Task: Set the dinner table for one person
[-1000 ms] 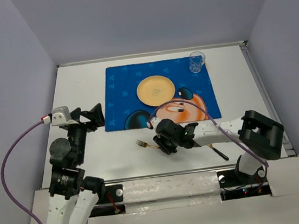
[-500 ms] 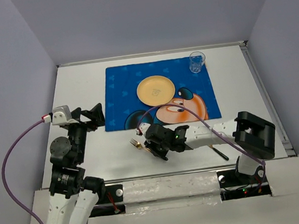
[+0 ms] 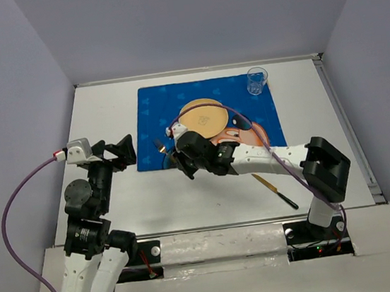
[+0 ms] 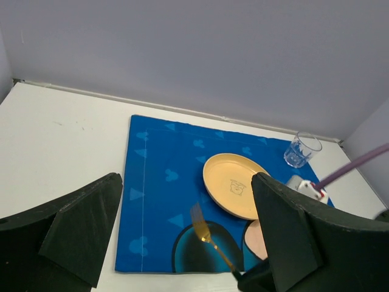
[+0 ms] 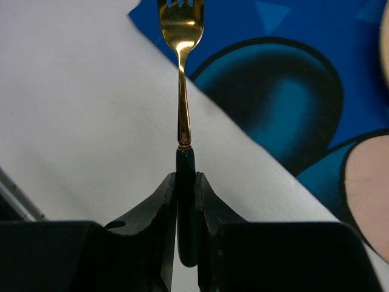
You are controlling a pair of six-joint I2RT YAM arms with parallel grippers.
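With the right gripper, I am pinching the fork by its dark handle end, jaws nearly closed, holding its tines over the placemat on the dinner table for placement left of the plate.

table | large flat white matte rectangle, plain, lying level | spreads under and all around the right pincer; bare white surface directly below that pincer's tips | bare left stretch lies ahead of and below the left pincer
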